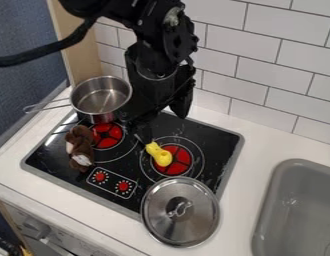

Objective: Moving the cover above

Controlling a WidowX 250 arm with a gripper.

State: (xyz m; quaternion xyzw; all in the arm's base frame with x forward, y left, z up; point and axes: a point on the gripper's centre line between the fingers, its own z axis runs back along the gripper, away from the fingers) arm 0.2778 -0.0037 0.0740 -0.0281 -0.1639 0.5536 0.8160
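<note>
Steeply down over the stovetop (220, 141), the black arm (169, 37) — jaws' opening and hold indiscernible.

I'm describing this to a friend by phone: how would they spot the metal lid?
Find the black stovetop in the white counter, left of the grey sink in the picture. Over its corner nearest the camera lies a round steel lid with a looped handle. The saucepan at the far left is steel too, but deep and open.
</note>
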